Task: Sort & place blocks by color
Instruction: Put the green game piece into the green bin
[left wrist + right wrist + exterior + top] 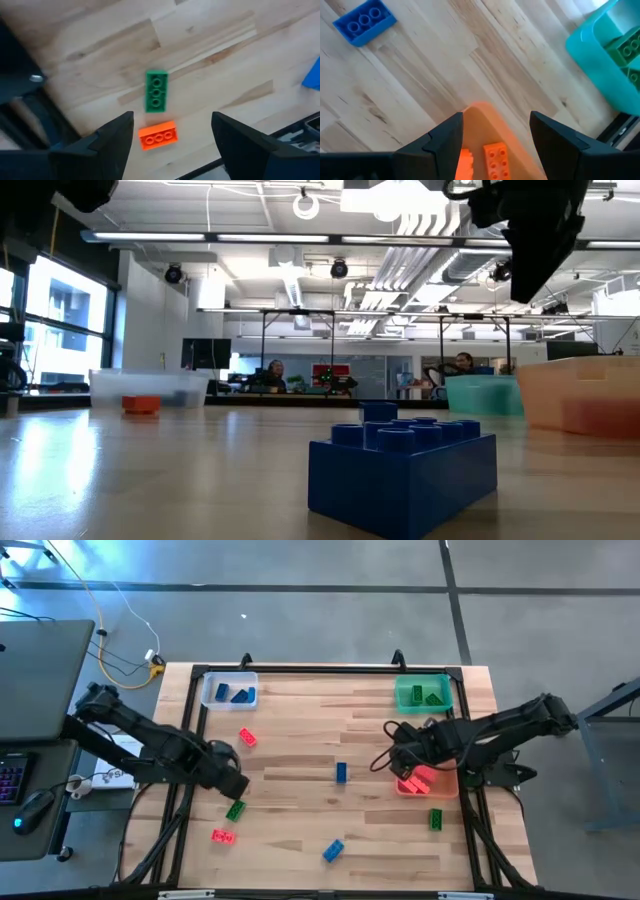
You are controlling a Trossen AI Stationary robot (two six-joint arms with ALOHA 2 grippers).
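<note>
- Left gripper — fingers apart, empty, above a green block and an orange block on the table.
- Right gripper — fingers apart, empty, over the orange bin holding orange blocks.
- Green bin near; blue block well apart.

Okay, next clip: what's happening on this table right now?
A two-armed robot is sorting toy bricks into bins by color. The left gripper hovers open over a green brick and a red brick near the table's front left. The right gripper is open over the orange bin, which holds red bricks. The clear bin holds blue ones, the green bin green ones. Several bricks remain loose.
</note>
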